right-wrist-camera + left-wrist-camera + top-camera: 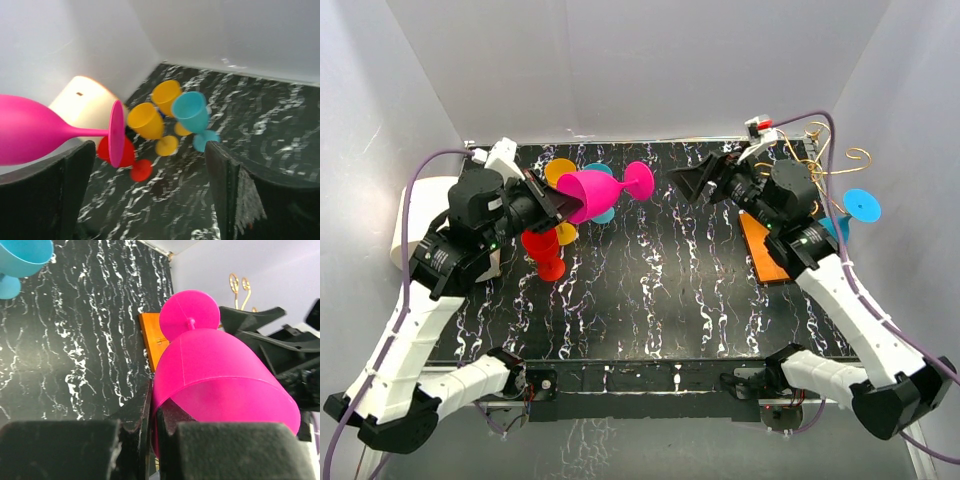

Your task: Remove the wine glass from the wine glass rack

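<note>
The wine glass rack has an orange base plate (pixel 764 252) and gold wire hooks (pixel 818 152) at the table's back right. A blue wine glass (pixel 858 206) hangs from it on the far right side. My left gripper (pixel 560 206) is shut on the rim of a pink wine glass (pixel 605 187), held on its side above the table with its foot toward the right. In the left wrist view, my fingers (pixel 154 410) pinch the pink bowl (pixel 220 375). My right gripper (pixel 705 178) is open and empty, just right of the pink foot (pixel 116 132).
Under the left arm stand a red glass (pixel 546 251), two yellow glasses (pixel 560 170) and a teal glass (pixel 604 213). These also show in the right wrist view (pixel 145 120). A cream object (pixel 415 215) sits on the table at its left edge. White walls enclose the table.
</note>
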`<state>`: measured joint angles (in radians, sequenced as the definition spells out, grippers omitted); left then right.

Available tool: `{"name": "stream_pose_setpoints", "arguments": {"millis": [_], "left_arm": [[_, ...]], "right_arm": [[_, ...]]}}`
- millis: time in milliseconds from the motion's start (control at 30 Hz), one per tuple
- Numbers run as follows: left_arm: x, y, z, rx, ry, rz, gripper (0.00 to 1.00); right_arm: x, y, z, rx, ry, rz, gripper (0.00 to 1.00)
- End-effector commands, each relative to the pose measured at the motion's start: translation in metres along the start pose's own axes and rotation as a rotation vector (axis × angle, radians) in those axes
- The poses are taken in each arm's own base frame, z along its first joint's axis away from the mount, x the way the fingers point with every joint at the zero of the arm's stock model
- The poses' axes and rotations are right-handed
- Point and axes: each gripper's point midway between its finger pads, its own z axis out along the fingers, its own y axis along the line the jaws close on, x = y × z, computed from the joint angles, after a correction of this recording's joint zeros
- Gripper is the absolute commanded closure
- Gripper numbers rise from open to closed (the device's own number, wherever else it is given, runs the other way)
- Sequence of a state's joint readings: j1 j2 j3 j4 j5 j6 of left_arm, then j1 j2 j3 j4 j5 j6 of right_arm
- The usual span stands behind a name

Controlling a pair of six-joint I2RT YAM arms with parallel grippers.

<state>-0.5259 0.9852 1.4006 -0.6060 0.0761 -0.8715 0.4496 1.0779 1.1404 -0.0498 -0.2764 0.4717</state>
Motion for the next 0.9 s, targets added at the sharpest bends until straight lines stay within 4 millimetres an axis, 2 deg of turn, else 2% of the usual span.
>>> {"name": "stream_pose_setpoints", "arguments": {"millis": [0, 133, 333, 467, 567, 867], "left_arm": [[0.003, 0.023, -0.004, -0.136, 0.050, 0.105, 1.00], [0.017, 0.049, 0.005, -0.266, 0.164, 0.174, 1.00], [0.033, 0.091, 0.025, -0.462, 0.329, 0.276, 1.00], [0.032, 0.110, 0.044, -0.548, 0.385, 0.349, 1.00], [0.033, 0.121, 0.063, -0.594, 0.430, 0.397, 1.00], [0.033, 0.155, 0.101, -0.716, 0.504, 0.473, 0.99]], "right_arm": [[-0.054, -0.013, -0.034, 0.184, -0.124, -0.196, 0.06], [-0.070, -0.016, -0.055, 0.249, -0.157, -0.261, 0.04], [-0.091, -0.002, -0.076, 0.237, -0.215, -0.311, 0.03], [-0.099, 0.006, -0.085, 0.227, -0.233, -0.326, 0.03], [-0.101, 0.007, -0.088, 0.234, -0.231, -0.334, 0.03], [-0.105, 0.006, -0.104, 0.269, -0.220, -0.356, 0.03]]}}
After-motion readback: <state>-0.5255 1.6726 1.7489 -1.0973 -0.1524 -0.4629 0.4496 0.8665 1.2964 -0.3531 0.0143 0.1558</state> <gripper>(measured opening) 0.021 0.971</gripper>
